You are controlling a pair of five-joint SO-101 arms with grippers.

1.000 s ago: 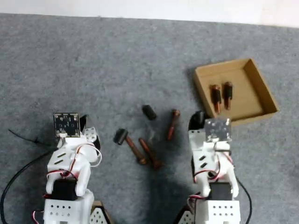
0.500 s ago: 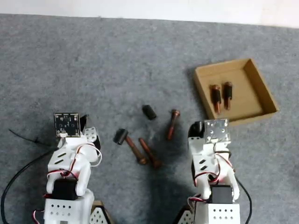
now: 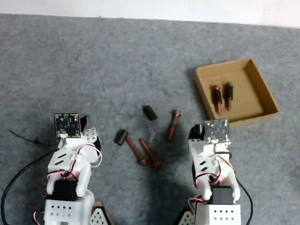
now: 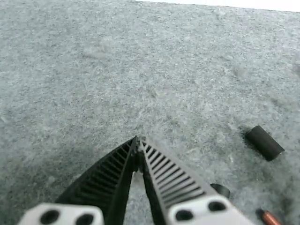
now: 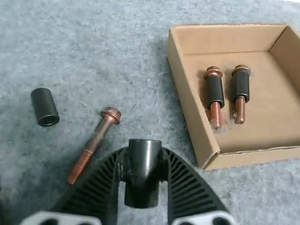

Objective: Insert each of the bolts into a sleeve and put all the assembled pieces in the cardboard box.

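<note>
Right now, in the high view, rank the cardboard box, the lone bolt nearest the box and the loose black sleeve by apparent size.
1. Cardboard box, clearly the largest.
2. Bolt, long and thin.
3. Sleeve, thicker than the bolt but much shorter.

The bolt [image 5: 93, 145] is coppery metal, the sleeve [image 5: 44, 107] matt black, the cardboard box [image 5: 187, 93] plain, the carpet [image 3: 93, 56] rough and fuzzy.
</note>
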